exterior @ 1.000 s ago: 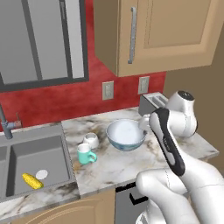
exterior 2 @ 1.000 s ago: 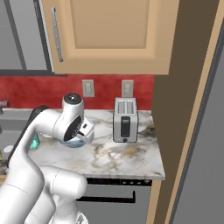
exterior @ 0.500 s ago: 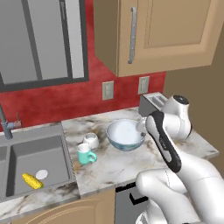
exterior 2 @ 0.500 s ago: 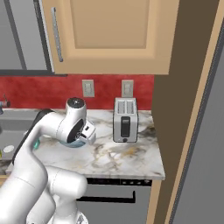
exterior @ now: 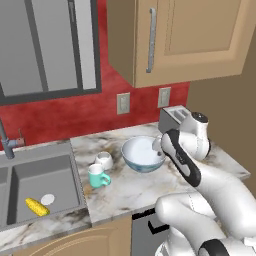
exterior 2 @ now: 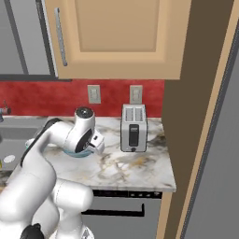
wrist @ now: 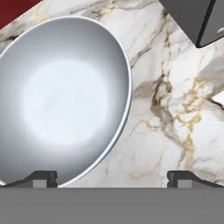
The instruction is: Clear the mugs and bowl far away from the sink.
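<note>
The bowl stands on the marble table, right of the two mugs and the sink. It looks rigid, glazed, likely slippery and breakable; the thin rim is the best hold. The hand hovers open, straddling that rim. Toaster nearby.
</note>
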You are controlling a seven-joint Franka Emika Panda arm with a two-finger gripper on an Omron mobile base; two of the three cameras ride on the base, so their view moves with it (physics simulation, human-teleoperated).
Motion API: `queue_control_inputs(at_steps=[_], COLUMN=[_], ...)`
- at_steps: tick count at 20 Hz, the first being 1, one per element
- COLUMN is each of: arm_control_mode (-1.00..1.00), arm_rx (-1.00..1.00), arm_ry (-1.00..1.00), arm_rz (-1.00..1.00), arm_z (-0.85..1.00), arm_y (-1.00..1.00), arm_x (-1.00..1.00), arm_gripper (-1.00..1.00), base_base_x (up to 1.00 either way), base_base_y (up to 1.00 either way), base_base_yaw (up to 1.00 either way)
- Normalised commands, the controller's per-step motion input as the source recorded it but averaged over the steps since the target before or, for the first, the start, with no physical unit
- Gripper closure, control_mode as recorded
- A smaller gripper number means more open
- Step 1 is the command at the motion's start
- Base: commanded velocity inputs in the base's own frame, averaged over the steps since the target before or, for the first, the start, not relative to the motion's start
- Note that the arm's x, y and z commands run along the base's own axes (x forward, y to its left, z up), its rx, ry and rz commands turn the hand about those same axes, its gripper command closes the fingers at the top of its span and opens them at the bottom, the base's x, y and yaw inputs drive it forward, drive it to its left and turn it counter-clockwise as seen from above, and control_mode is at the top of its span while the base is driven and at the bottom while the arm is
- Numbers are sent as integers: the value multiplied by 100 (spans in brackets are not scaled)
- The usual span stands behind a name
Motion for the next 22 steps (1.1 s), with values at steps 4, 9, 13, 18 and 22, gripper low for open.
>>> queue_control_inputs(at_steps=[4,9,13,18,22], arm_control_mode=[-100,-100,-100,-100,-100], arm_rx=[0,0,0,0,0], arm_ry=[3,2,1,2,4], arm_rz=[0,0,0,0,0], arm_z=[-26,-21,-21,-33,-32], arm_y=[0,0,0,0,11], arm_x=[30,35,34,22,10], arm_gripper=[-100,-100,-100,-100,100], base_base_x=[0,0,0,0,0], base_base_y=[0,0,0,0,0], base_base_yaw=[0,0,0,0,0])
